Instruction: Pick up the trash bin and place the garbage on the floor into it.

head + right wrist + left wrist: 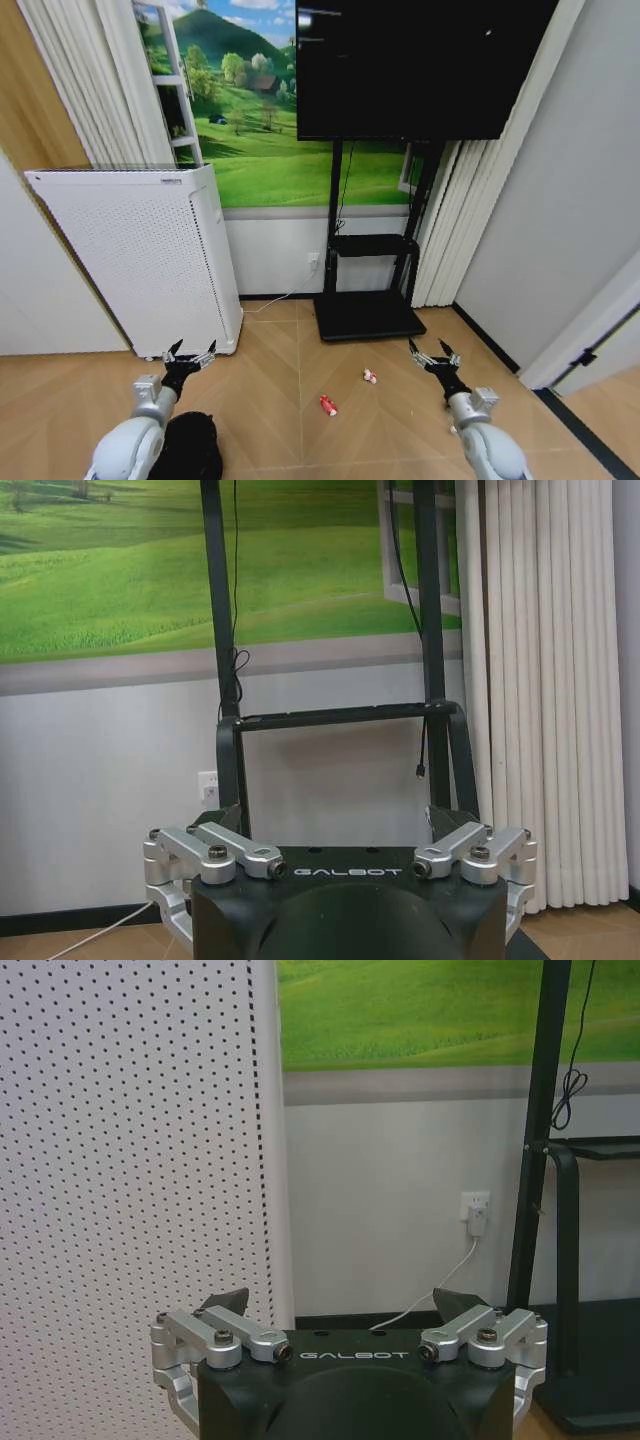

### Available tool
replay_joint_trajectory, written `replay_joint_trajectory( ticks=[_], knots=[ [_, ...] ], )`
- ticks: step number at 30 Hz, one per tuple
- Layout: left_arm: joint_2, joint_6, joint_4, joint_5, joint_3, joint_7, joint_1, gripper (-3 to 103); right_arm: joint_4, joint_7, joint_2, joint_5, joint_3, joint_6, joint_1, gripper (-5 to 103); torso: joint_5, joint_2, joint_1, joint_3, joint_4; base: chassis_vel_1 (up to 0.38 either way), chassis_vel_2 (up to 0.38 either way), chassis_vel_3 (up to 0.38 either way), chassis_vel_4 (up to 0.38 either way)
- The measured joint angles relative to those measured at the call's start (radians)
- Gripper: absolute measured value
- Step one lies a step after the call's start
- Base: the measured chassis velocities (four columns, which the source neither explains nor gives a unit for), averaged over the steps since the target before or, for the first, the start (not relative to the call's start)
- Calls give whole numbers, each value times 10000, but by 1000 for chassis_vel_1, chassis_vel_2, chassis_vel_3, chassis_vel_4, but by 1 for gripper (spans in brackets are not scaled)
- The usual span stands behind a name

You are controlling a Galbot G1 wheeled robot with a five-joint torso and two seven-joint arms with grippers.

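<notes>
Trash bin (190,445) sits on floor (300,440) just below left gripper (189,355), partly behind the left arm. Red can (327,404) and white-red scrap (369,376) lie between both grippers. Right gripper (432,352) hovers; both spread wide, empty.

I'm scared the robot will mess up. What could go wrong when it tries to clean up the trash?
The trash bin sits low beside the left arm, partly behind it, so the open left gripper might knock it over while reaching. The red can and the white-and-red scrap are tiny and lie flat on the floor, so the open right gripper could miss them or push them away, maybe toward the TV stand.
</notes>
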Motion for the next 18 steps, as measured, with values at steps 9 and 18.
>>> replay_joint_trajectory(
  ticks=[9, 18],
  knots=[
    [-54, -19, -5, 6, 49, 6, 17, 100, -58, -6, -53, 50, 26, 47, -14, 100, 0, -411, -167, -244, 0, 0, 0, 0, 0],
    [-112, -48, -48, 101, 177, 5, 12, 100, -143, -23, -122, 153, 23, 136, -9, 100, 0, -774, -317, -456, 0, 0, 0, 0, 0]
  ],
)
